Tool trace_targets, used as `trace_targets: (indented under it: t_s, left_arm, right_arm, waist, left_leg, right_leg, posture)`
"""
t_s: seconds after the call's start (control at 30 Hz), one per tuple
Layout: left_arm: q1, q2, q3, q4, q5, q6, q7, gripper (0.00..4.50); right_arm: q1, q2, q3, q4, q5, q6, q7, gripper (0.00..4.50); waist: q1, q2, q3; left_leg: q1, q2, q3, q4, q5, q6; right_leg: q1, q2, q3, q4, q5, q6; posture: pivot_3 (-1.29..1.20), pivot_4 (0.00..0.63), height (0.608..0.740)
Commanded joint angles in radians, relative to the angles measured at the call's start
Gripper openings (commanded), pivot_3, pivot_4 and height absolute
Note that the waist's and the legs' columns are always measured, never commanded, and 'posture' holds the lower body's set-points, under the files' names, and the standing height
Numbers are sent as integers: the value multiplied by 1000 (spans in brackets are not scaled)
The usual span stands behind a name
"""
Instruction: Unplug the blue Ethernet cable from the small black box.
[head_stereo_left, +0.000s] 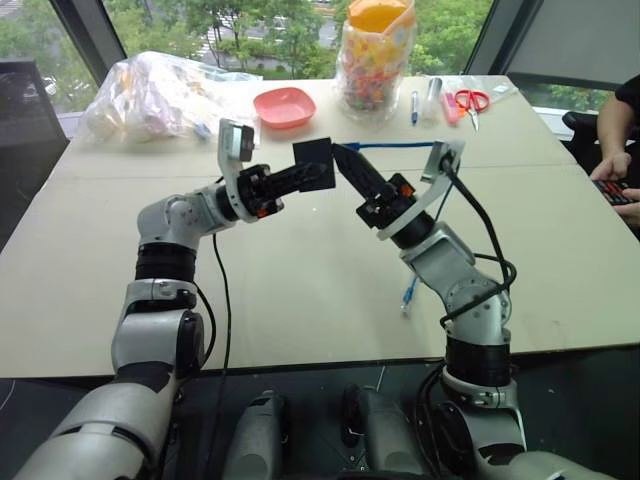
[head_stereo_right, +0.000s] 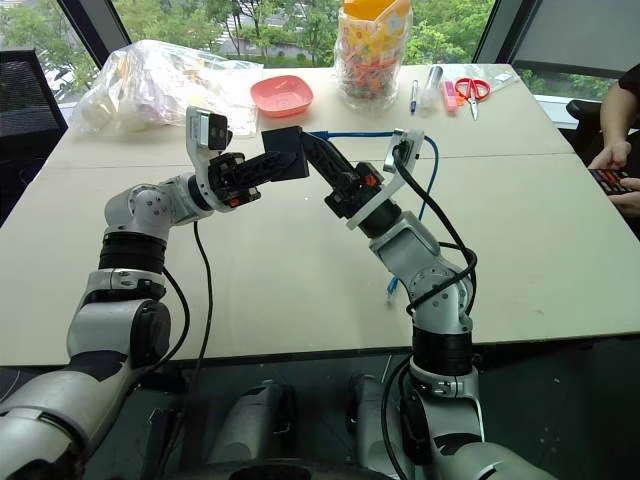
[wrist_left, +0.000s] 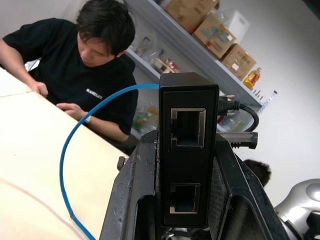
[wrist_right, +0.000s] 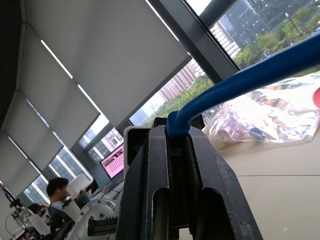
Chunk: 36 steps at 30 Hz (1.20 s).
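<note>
My left gripper is shut on the small black box, holding it in the air above the middle of the table. In the left wrist view the box stands between the two fingers, and the two ports facing that camera are empty. My right gripper meets the box from the right and is shut on the blue Ethernet cable right at the box's edge. From there the cable runs right, then drops to the table, where its free end lies. I cannot tell whether the plug sits in the box.
At the table's far side are a pink bowl, a clear bag of items, a jar of coloured pieces, pens and red scissors. A person's hands rest at the right edge.
</note>
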Motion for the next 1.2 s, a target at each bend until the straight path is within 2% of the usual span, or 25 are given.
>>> trace_targets:
  t_s: [0.03,0.23,0.4,0.5,0.6,0.73,0.87,0.97,1.03,1.2]
  left_arm:
    - [-29,74,56,21,-16,-43,3,526]
    - [-30,111,71,47,-5,-89,37,526]
    - [15,23,-26,4,179,-393,234,526]
    - [52,-40,-58,-44,222,-502,299,526]
    - [88,-87,-103,-60,278,-601,339,526]
    - [109,-138,-143,-11,335,-718,382,526]
    - [89,-171,-153,50,361,-790,414,526]
    - [68,-183,-156,101,380,-839,423,526]
    - [49,-191,-159,151,401,-886,441,526]
    - [-13,-227,-161,327,467,-1040,519,526]
  right_arm:
    - [-29,-40,-83,35,-33,-59,-35,61]
    - [-71,-106,-141,112,-68,-92,-31,61]
    - [-128,-251,-98,288,-262,-72,-58,61]
    - [-169,-337,-51,441,-386,-54,-58,61]
    - [-212,-386,-11,590,-489,-66,-34,61]
    - [-262,-399,7,752,-576,-121,18,61]
    - [-281,-397,1,807,-612,-140,59,1641]
    - [-261,-406,20,768,-635,-102,92,3171]
    - [-218,-422,49,678,-636,-10,120,4242]
    - [-50,-443,103,315,-615,167,143,4242]
  waist:
    - [0,0,0]
    - [5,0,0]
    - [8,0,0]
    - [5,0,0]
    - [2,0,0]
    - [1,0,0]
    - [1,0,0]
    - [3,0,0]
    - [6,0,0]
    - [19,0,0]
  left_leg:
    - [0,0,0,0,0,0]
    - [-1,0,0,-1,0,0]
    - [-1,-1,0,-1,0,0]
    - [-1,-3,2,-1,-1,1]
    - [-3,-3,3,-1,-1,2]
    - [-4,-3,4,-1,-1,2]
    - [-4,-3,4,0,-1,3]
    - [-4,-3,3,0,-1,3]
    - [-5,-3,3,0,-1,3]
    - [-7,-2,1,0,-1,3]
  right_leg:
    - [0,0,0,0,0,0]
    - [0,0,0,-1,0,-1]
    - [0,-2,0,-2,0,-1]
    - [0,-4,0,-2,-1,-1]
    - [-1,-4,0,-2,1,2]
    - [-4,-1,1,-1,1,2]
    - [-4,0,1,-1,1,3]
    - [-4,0,0,-1,1,3]
    - [-4,0,0,-1,1,3]
    - [-5,-2,-1,-2,1,3]
  posture:
    - [0,150,740]
    - [0,150,740]
    - [0,150,740]
    - [0,150,740]
    - [0,150,740]
    - [0,150,740]
    - [0,150,740]
    - [0,150,740]
    - [0,150,740]
    - [0,150,740]
